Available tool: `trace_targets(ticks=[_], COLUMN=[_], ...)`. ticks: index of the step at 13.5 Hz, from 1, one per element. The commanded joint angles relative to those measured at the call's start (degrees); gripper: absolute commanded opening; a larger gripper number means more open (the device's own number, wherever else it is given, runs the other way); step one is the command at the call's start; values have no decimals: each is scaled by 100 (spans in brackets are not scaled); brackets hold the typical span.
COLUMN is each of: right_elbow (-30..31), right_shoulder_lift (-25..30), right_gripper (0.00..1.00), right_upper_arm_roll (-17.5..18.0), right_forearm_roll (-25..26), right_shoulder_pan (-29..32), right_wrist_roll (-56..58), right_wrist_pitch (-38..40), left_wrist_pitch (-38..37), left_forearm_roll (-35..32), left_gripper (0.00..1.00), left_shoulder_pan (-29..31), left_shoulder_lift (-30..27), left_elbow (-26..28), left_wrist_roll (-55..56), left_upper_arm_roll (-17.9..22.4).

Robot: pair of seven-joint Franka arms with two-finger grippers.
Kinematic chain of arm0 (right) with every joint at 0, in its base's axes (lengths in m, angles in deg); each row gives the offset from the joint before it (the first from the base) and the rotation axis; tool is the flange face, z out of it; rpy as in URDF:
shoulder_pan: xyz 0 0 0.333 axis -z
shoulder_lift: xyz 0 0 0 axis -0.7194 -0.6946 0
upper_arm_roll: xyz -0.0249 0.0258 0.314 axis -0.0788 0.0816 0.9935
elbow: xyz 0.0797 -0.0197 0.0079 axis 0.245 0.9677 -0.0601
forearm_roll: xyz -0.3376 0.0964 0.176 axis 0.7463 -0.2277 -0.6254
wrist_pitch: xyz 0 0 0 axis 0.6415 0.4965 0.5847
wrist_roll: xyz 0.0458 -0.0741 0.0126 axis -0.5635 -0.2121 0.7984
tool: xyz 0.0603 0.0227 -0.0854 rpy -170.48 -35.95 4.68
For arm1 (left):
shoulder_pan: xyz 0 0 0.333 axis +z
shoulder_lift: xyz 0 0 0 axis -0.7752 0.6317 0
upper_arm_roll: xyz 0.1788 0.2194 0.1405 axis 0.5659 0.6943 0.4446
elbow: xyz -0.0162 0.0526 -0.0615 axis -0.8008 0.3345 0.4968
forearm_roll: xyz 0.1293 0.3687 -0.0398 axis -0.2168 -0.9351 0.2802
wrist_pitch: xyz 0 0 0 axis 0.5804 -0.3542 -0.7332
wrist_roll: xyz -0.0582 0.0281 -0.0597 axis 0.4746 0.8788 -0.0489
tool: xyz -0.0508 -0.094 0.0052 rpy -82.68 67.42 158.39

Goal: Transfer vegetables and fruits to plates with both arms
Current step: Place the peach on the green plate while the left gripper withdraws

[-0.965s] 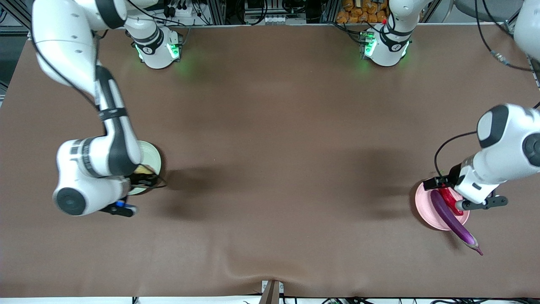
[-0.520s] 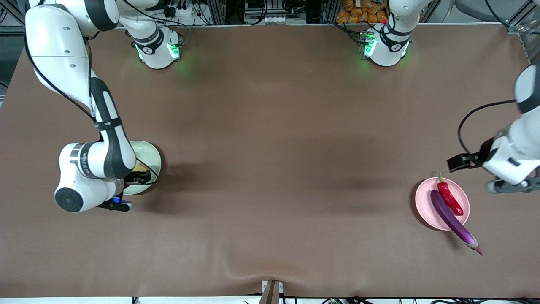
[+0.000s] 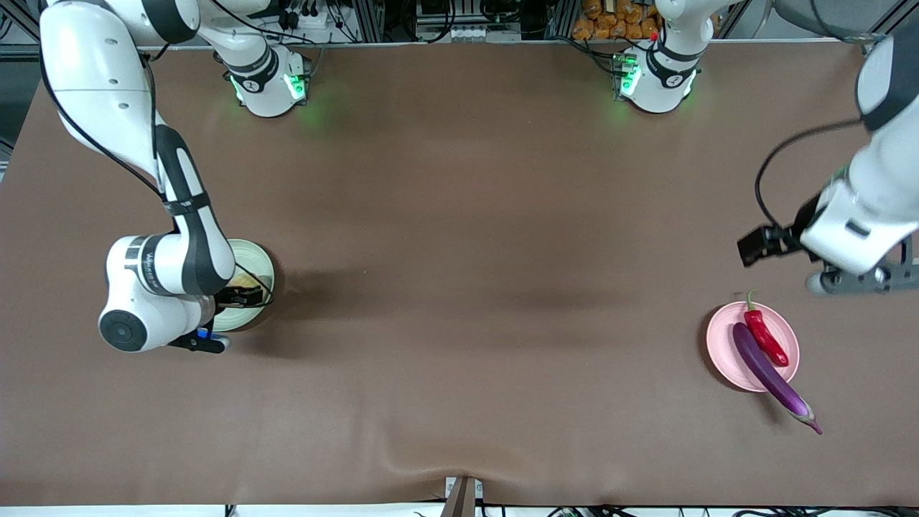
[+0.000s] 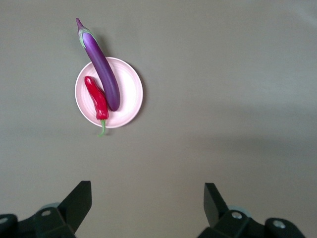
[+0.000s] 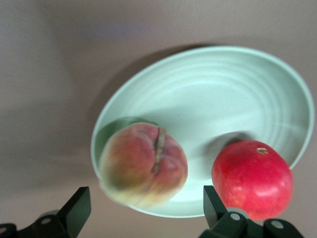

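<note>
Both pairs of jaws stand apart and hold nothing. Front view: the left gripper [image 3: 851,276] hangs over bare worktop by the edge at the left arm's end, just above the pink plate [image 3: 720,350]; the right gripper [image 3: 219,319] is low over the green plate [image 3: 263,264] near the edge at the right arm's end. The eggplant [image 3: 770,375] lies slantwise across the pink plate, its stem end overhanging the rim toward the front edge and the corner at the left arm's end; the chili pepper [image 3: 765,337] lies beside it, roughly parallel, green stem toward the robots' edge. Left wrist view: the left gripper's fingers [image 4: 79,203] are wide apart, with both vegetables on the plate well clear of them. Right wrist view: the peach [image 5: 142,165], crease uppermost, and the pomegranate [image 5: 251,179], crown up, sit side by side on the green plate, the fingers [image 5: 78,208] spread before them. All four items appear placed; little seems left beyond withdrawing the arms.
</note>
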Motion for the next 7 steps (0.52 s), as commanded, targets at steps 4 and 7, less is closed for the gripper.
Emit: trace_targets(ticks=[4, 7], right_elbow=[-1875, -2309], right_shoulder_lift=[229, 369], right_gripper=[100, 100], right_upper_arm_roll=[110, 66], right_forearm_roll=[-330, -383], right_shoulder_pan=[60, 7], right_wrist_roll=[28, 72], right_wrist_pitch=[1228, 1406], left_wrist_pitch=[-393, -384], left_forearm_roll=[620, 673], left_gripper=[100, 100], left_shoulder_pan=[-1410, -1349], left_shoulder_lift=[-1426, -1919], left_elbow=[917, 1577], left_wrist_roll=[-319, -346], left_upper_arm_roll=[1755, 1816])
